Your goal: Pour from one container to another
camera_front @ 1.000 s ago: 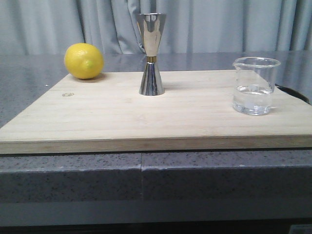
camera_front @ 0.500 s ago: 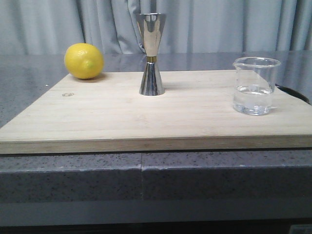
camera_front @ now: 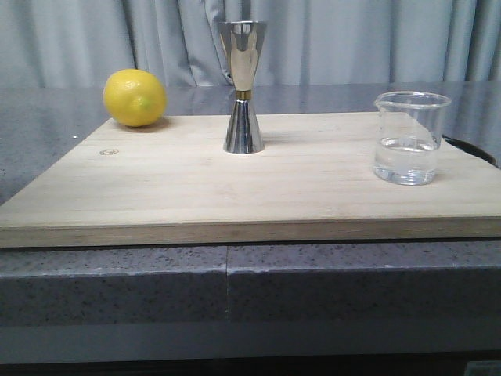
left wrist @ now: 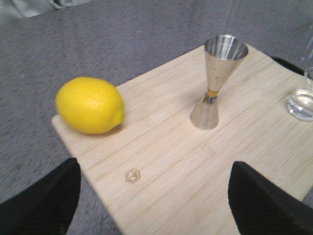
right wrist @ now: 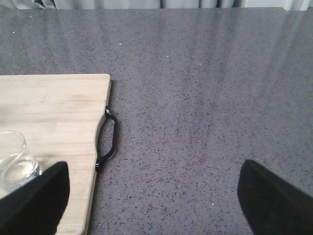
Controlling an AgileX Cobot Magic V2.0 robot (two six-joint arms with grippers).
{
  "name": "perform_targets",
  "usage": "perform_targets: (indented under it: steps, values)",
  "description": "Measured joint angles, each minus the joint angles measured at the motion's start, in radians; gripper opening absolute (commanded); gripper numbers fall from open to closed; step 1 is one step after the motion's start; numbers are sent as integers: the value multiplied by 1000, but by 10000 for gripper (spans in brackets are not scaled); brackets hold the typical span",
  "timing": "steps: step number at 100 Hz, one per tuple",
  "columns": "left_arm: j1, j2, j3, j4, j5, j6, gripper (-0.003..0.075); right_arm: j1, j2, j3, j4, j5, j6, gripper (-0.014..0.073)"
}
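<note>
Nothing is gripped yet: both arms' jaws stand wide open and empty. Small clear glass beaker [camera_front: 410, 139] sits right on the wooden board [camera_front: 196, 188]; shiny steel hourglass jigger [camera_front: 243, 87] centre. Next, grasping the jigger.

Pale grey curtains [camera_front: 352, 39] hang in folds behind the far edge of the worktop [camera_front: 47, 125]. The worktop is dark grey speckled stone, softly and evenly lit.
</note>
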State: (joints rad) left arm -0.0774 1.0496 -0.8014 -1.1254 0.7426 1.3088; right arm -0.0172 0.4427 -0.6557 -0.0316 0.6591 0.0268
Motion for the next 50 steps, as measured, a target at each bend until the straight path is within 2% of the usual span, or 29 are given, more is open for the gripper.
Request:
perform_targets:
  steps: [14,23,50]
  values:
    - [-6,135,0,-240,83,282,566,0,0,0,0,0,0,631]
    - [-20,215,0,-342,122,433,566,0,0,0,0,0,0,631]
    - [-79,411,0,-557,239,722,566,0,0,0,0,0,0,631]
